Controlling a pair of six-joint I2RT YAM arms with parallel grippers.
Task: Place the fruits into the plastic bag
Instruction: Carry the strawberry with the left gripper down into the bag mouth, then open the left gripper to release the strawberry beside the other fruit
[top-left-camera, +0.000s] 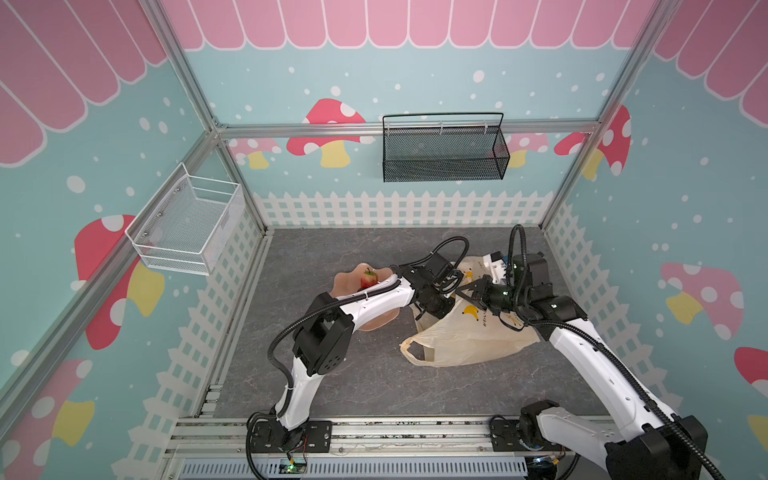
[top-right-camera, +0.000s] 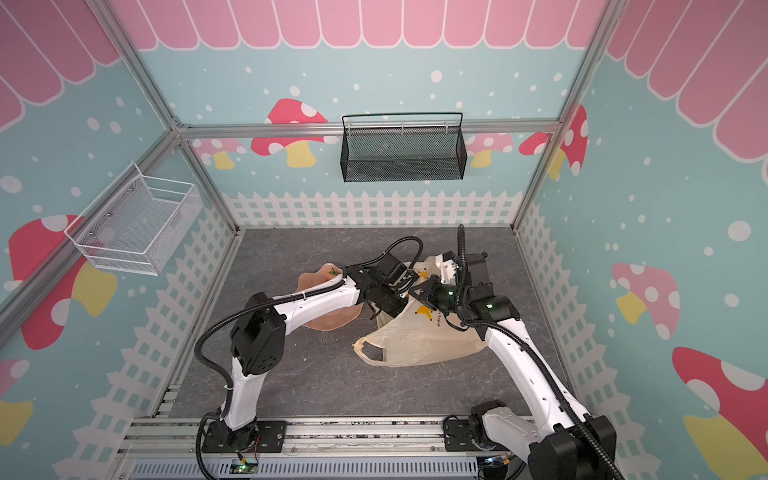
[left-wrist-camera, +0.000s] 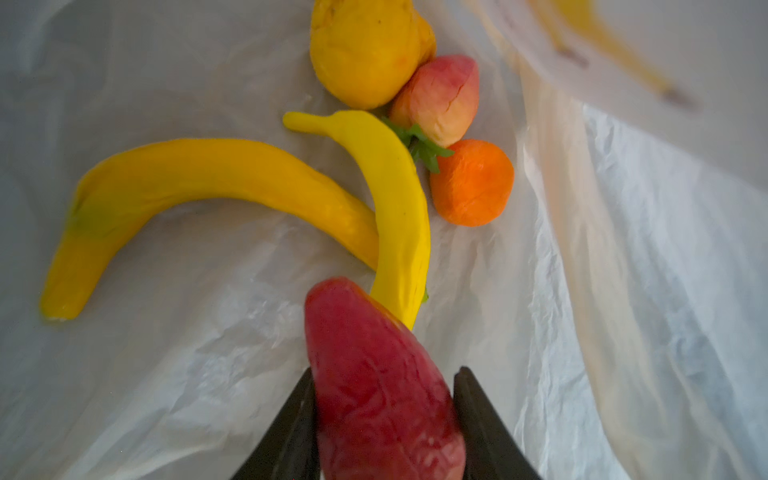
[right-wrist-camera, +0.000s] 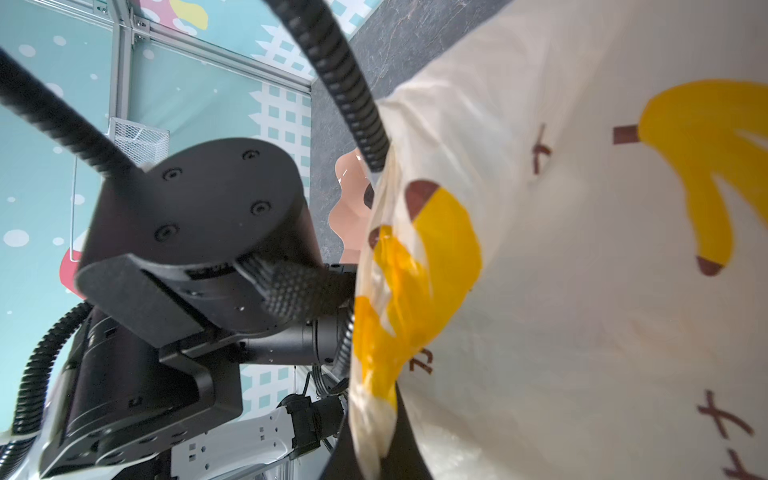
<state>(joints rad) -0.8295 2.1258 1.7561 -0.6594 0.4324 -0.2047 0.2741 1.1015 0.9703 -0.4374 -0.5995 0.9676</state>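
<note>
Nearest: left gripper (left-wrist-camera: 382, 370) part-open, clamped on a dark red, rubbery toy fruit (left-wrist-camera: 365, 332), inside the thin, crinkly cream plastic bag (top-left-camera: 469, 340). Beyond: yellow toy bananas (left-wrist-camera: 208, 187), a round orange (left-wrist-camera: 471, 183); light, probably squashy, best pinched mid-body. Right gripper (top-left-camera: 464, 292) closed on the slippery bag rim, holding a narrow mouth open. Farthest: red toy strawberry (top-left-camera: 368, 280) on peach-pink wavy dish (top-left-camera: 345, 282), open grey tabletop (top-left-camera: 332, 374) around.

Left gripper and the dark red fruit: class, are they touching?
Touching. In the left wrist view, the left gripper holds the dark red fruit, both black fingers pressed against its sides.
</note>
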